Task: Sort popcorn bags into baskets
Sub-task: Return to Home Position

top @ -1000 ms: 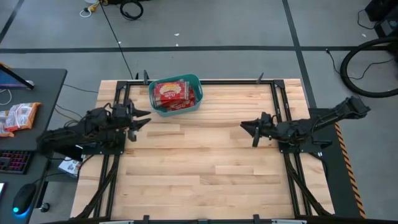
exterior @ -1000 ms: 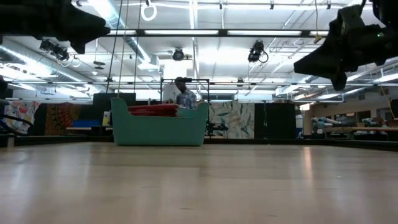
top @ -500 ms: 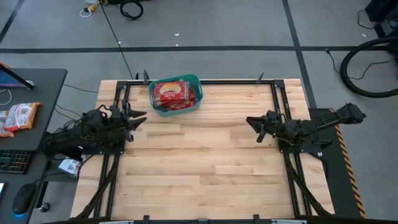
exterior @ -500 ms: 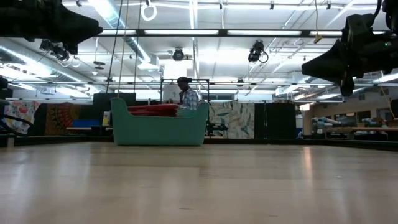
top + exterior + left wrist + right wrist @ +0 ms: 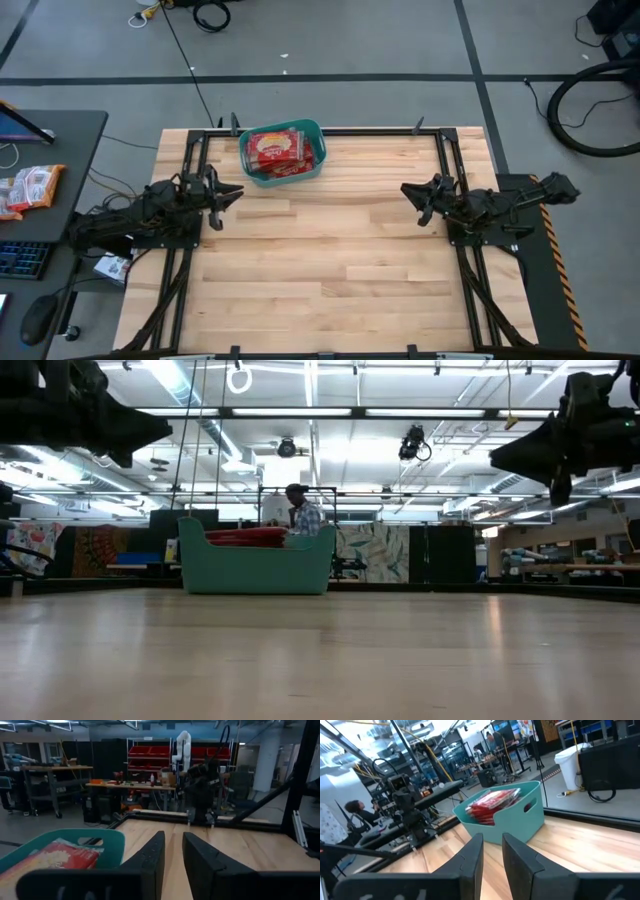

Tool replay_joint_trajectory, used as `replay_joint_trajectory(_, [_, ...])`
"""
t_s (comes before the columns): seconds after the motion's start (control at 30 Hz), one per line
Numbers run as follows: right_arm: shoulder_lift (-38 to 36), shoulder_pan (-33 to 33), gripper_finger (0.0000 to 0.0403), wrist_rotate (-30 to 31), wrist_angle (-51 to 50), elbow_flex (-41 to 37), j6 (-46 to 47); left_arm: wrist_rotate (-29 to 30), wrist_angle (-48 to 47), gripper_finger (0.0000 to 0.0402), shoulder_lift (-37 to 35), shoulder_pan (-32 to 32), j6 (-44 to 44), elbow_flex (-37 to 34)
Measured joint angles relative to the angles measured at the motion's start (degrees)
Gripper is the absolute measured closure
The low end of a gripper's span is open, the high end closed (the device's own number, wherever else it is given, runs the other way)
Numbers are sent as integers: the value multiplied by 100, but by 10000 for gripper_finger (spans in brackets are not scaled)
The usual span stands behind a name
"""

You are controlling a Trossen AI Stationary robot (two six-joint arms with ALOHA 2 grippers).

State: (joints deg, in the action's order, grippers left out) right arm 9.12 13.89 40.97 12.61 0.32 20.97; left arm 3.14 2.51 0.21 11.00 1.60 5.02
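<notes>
The teal basket point(image 5: 285, 180) stands by its flat bottom at the table's far edge, left of the middle. Several red popcorn bags point(image 5: 280, 148) lie stacked inside it. The low view shows the basket point(image 5: 255, 570) with the bags point(image 5: 245, 536) just above its rim. My left gripper point(image 5: 232, 195) hovers near the table's left edge, a little nearer than the basket, slightly open and holding nothing. My left wrist view catches the basket point(image 5: 107, 840) and bags point(image 5: 65, 855) beside the gripper point(image 5: 173, 834). My right gripper point(image 5: 407, 190) hovers at the right side, slightly open and holding nothing, facing the basket point(image 5: 520, 820) and its bags point(image 5: 492, 802).
Bare wooden tabletop point(image 5: 330, 260) stretches between the two arms and toward the near edge. A desk left of the table carries orange-and-white snack packets point(image 5: 30, 185), a keyboard and a mouse. Black frame rails run along the table's left and right sides. A person point(image 5: 298, 515) stands in the room behind the basket.
My right gripper has drawn back toward the table's right edge and slightly toward the far edge, and its arm has folded lower behind it. The basket and bags have stayed in place.
</notes>
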Motion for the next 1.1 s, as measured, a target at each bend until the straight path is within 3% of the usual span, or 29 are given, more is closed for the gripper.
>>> replay_joint_trajectory(0.37, [-908, 0, 326, 4, -537, 2, -255, -45, 246, 358, -3, 0, -138, -102])
replay_joint_trajectory(0.5, [-898, 1, 326, 47, -662, 6, -137, -208, 605, 366, 3, -4, 96, -455])
replay_joint_trajectory(0.87, [-878, 2, 326, 2, -825, 6, -34, -164, 693, 370, 5, 0, -188, -455])
replay_joint_trajectory(1.1, [-878, 2, 325, -8, -823, 6, -1033, -37, 541, 370, 15, 0, -181, -455])
